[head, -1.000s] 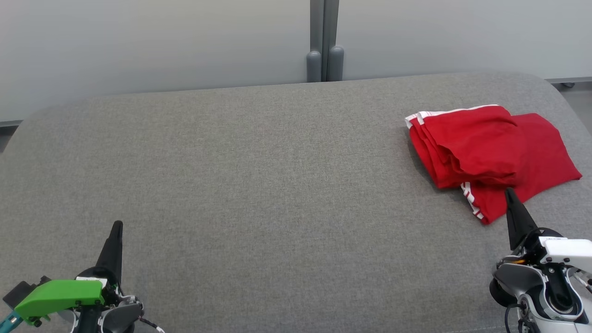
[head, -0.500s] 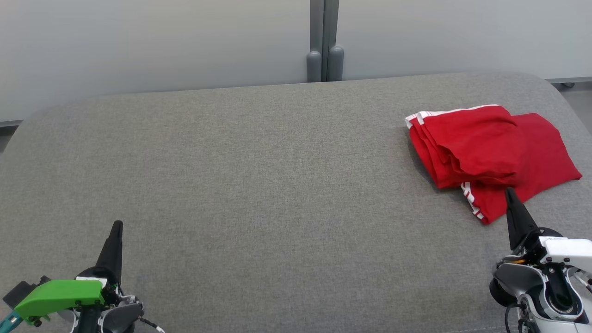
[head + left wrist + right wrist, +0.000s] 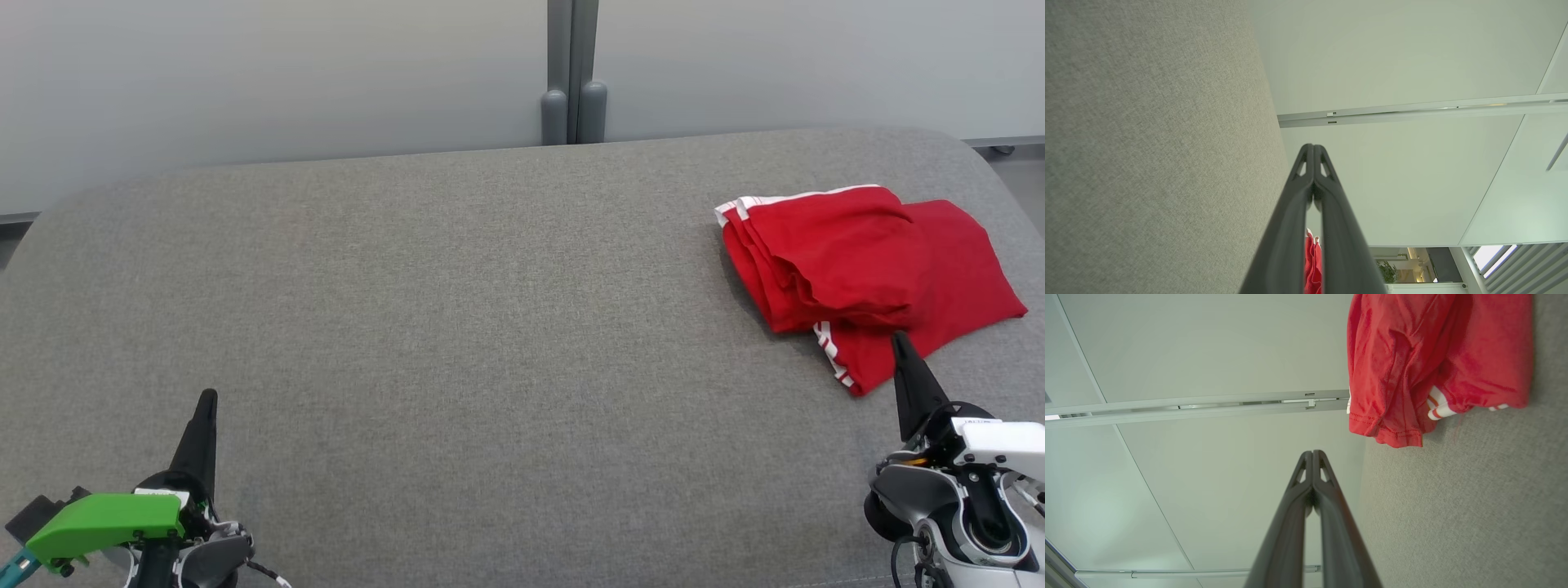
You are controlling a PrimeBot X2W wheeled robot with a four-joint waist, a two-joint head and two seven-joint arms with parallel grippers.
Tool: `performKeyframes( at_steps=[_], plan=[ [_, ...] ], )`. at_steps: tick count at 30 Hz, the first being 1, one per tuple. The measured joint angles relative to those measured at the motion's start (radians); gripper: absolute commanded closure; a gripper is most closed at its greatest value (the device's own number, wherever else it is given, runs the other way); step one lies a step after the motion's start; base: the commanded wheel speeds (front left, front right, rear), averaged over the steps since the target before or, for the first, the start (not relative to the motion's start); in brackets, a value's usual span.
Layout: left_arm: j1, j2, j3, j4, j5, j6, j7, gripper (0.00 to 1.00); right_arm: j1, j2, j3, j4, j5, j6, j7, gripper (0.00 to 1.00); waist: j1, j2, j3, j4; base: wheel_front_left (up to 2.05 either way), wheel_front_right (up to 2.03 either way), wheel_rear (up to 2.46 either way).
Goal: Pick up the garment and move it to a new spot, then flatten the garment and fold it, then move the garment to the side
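Red garment [image 3: 865, 269] lies folded on the grey cushion [image 3: 490, 327]. Right gripper [image 3: 898, 338], clenched and empty, is just beside the garment. Left gripper [image 3: 207, 397], also clenched and empty, is well apart from it.

A folded red cloth garment with white stripes [image 3: 857, 261] lies far right on the wide grey fabric surface [image 3: 490, 327]. The right gripper [image 3: 898, 339], fingers pinched together, points at its near edge; the left gripper [image 3: 207, 398], likewise pinched, sits well apart.

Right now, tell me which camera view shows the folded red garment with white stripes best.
The head view: the whole folded red garment lies in frame. The right wrist view crops it at the top edge; the left wrist view catches a red sliver between dark fingers.
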Motion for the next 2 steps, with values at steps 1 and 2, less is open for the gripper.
performKeyframes(
  at_steps=[1,2],
  plan=[
    [0.0,0.0,0.0,0.0,0.0,0.0,0.0,1.0,0.0,0.0,0.0,0.0,0.0,0.0,0.0,1.0,0.0,0.0,0.0,0.0,0.0,0.0,0.0],
    [0.0,0.0,0.0,0.0,0.0,0.0,0.0,1.0,0.0,0.0,0.0,0.0,0.0,0.0,0.0,1.0,0.0,0.0,0.0,0.0,0.0,0.0,0.0]
  ],
)
